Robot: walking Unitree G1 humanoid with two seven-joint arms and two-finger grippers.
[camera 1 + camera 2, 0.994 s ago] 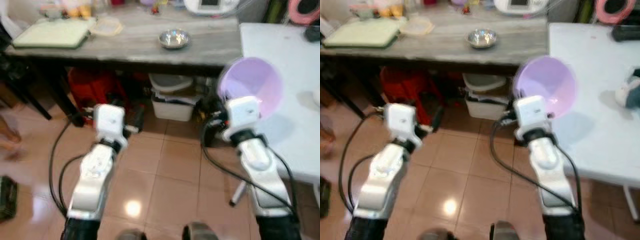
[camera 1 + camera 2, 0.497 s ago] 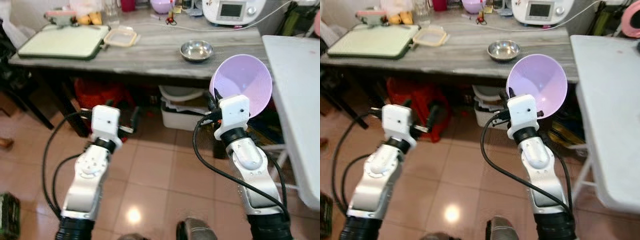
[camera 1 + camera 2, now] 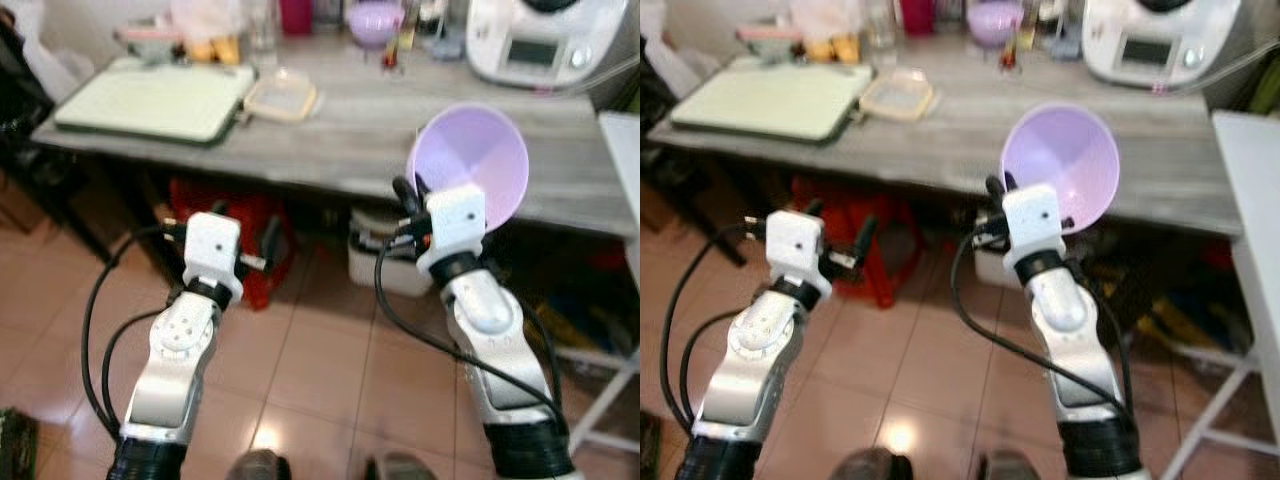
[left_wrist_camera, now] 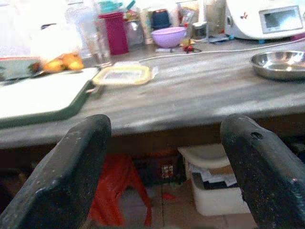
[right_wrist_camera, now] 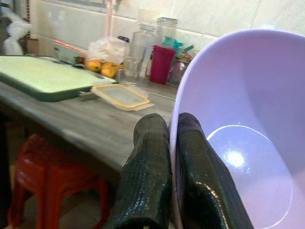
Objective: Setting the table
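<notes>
A large light-purple plastic bowl [image 3: 470,165] is held up on edge in front of the grey counter [image 3: 340,125]. My right gripper [image 5: 170,143] is shut on its rim, one finger inside the bowl [image 5: 238,143] and one outside. My left gripper [image 4: 164,157] is open and holds nothing, its fingers [image 4: 76,171] spread wide, just above counter height before the counter's front edge. A steel bowl [image 4: 281,64] sits on the counter in the left wrist view.
On the counter lie a green board [image 3: 155,100], a lidded container [image 3: 283,98], a small purple bowl [image 3: 373,20], jars and a white appliance [image 3: 540,40]. Under it stand a red stool [image 3: 250,205] and a white bin [image 3: 385,270]. A white table edge [image 3: 620,130] is at right.
The camera has turned left and closer to the counter; the white table has slid almost out at the right. The purple bowl stays in my right gripper.
</notes>
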